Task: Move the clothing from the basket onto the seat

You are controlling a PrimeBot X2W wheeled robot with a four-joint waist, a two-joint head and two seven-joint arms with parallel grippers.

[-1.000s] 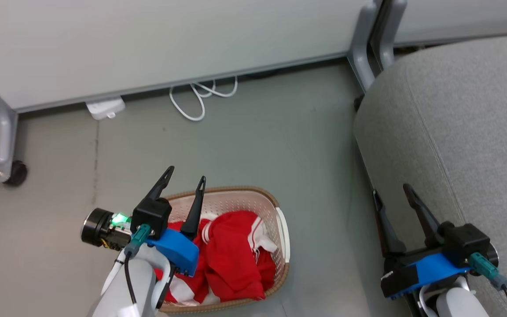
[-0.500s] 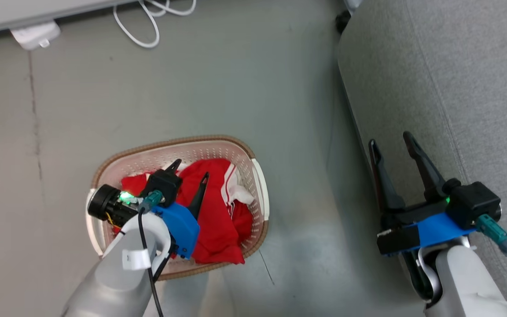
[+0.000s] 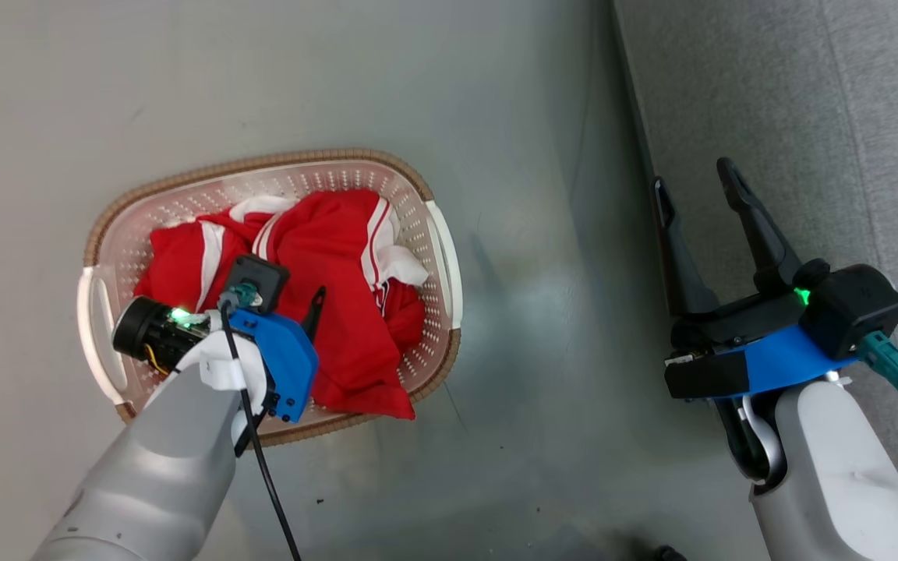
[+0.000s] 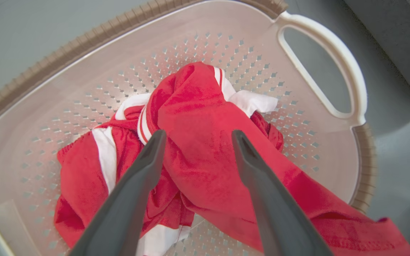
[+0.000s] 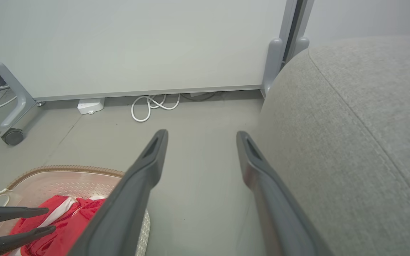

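The cream basket [image 3: 262, 160] with a brown rim stands on the floor and holds the crumpled red clothing [image 3: 340, 257] with white stripes. My left gripper [image 3: 291, 287] points down into the basket, open. In the left wrist view its fingers [image 4: 144, 167] stand apart on either side of a raised red fold of the clothing [image 4: 198, 117], inside the basket [image 4: 66, 89]. My right gripper [image 3: 692, 175] is open and empty beside the edge of the grey seat [image 3: 807, 117]. The right wrist view has the right gripper [image 5: 201, 134], seat [image 5: 351, 124], basket [image 5: 62, 169], clothing [image 5: 66, 220] and left gripper [image 5: 51, 219].
A pale partition panel [image 5: 137, 46] on a wheeled leg [image 5: 12, 137] stands beyond the basket. A coiled white cable [image 5: 148, 106] and a white adapter [image 5: 91, 105] lie at its foot. A strip of grey floor [image 3: 542, 312] separates the basket from the seat.
The head camera has tilted down, so the whole picture shifted. My left gripper has dropped from above the basket's rim down over the clothing. The right gripper stays open by the seat.
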